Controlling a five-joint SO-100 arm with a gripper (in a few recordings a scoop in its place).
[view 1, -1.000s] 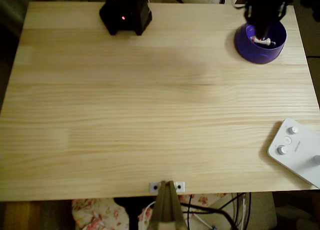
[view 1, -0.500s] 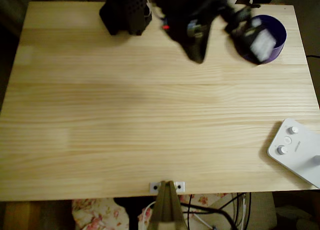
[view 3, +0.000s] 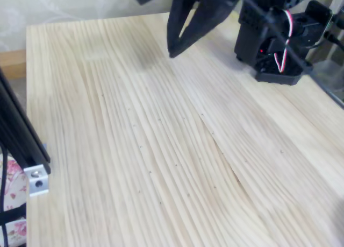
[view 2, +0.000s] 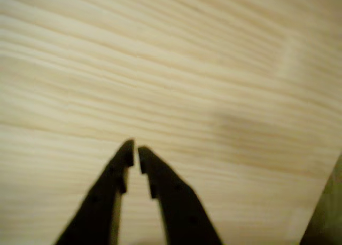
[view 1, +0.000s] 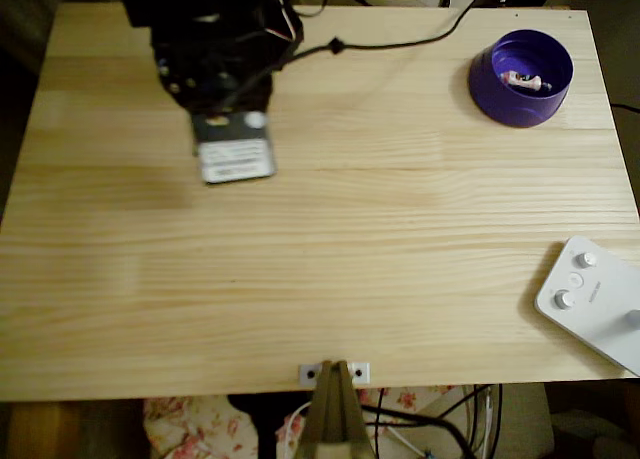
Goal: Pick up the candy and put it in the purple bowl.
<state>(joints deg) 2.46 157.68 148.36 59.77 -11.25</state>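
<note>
Purple plastic forms the bowl (view 1: pixel 521 77), which stands near the far right corner of the pale pine table (view 1: pixel 320 239) in the overhead view. Inside it, against the lighter purple floor and toward the near wall, lies the candy (view 1: pixel 523 80), a small pinkish-white wrapped sweet with dark marks. The black arm (view 1: pixel 212 41) occupies the far left part of the table in this view, well apart from the bowl, with a grey labelled block at its lower end. In the wrist view the gripper (view 2: pixel 134 151) points at bare wood grain; its two black fingers (view 2: pixel 109 183) converge to tips separated by only a thin slit, and nothing is between them. The fixed view shows the same gripper (view 3: pixel 173 52) tilted downward with its tips close to the tabletop, beside the arm's black base (view 3: pixel 277 45), from which red and white wires emerge. A white button device (view 1: pixel 595 301) lies at the right edge of the table in the overhead view, near the front corner. A black cable (view 1: pixel 400 41) runs across the far edge between arm and bowl.
</note>
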